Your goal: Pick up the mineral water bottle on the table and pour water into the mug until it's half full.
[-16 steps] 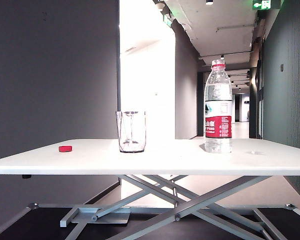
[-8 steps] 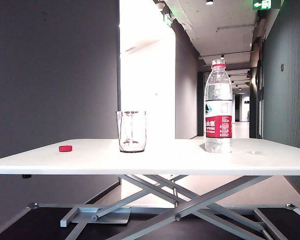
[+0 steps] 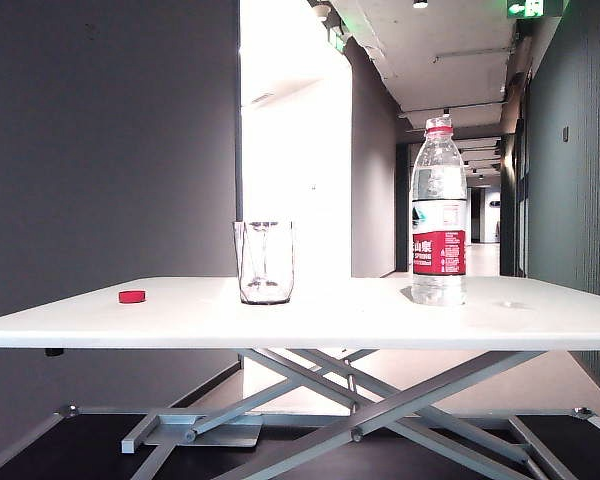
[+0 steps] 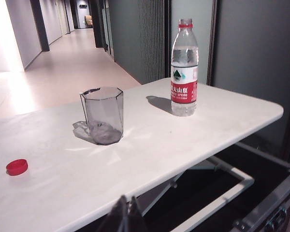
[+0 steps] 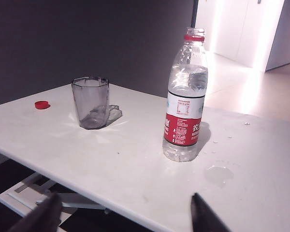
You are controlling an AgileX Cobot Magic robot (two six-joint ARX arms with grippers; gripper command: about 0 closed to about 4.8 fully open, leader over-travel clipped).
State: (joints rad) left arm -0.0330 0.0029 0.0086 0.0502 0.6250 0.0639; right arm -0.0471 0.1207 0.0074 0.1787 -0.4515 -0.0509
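A water bottle and a see-through cup stand on a white table, and no gripper touches them.

The mineral water bottle (image 3: 439, 212) stands upright with its top open, on the right part of the table (image 3: 320, 318). The mug (image 3: 264, 262) stands upright, well apart from it, near the middle. A small red cap (image 3: 132, 296) lies flat further left. The right gripper (image 5: 125, 212) hangs off the table's near edge, its fingers spread wide and holding nothing. The left gripper (image 4: 125, 217) also hangs off the edge, its dark tips close together.
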